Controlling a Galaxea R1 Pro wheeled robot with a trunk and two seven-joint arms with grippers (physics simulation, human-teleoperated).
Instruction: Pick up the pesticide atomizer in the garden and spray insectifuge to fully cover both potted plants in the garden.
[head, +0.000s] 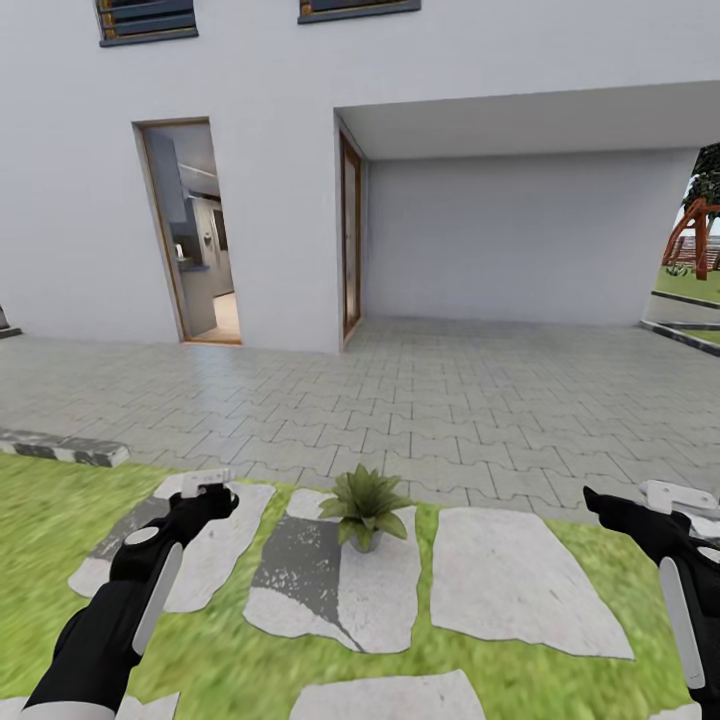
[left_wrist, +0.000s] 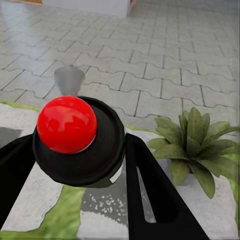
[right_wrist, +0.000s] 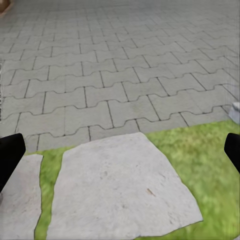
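Note:
My left gripper (left_wrist: 82, 172) is shut on the pesticide atomizer (left_wrist: 75, 135), whose dark round body and red button top sit between the two black fingers. In the head view that gripper (head: 207, 500) hangs low over the stepping stones, just left of a potted plant (head: 365, 507). The plant (left_wrist: 196, 145) is a small rosette of broad green leaves in a little grey pot on a stepping stone, a short way to the right of the atomizer. My right gripper (head: 612, 512) is open over grass and stone, its fingers (right_wrist: 10, 157) wide apart with nothing between them.
Pale stepping stones (head: 515, 580) lie in the lawn. Beyond them grey paving (head: 450, 400) runs to a white house with an open doorway (head: 195, 235) and a covered recess (head: 520, 240). A stone curb (head: 65, 448) is at the left. A wooden frame (head: 697, 235) stands far right.

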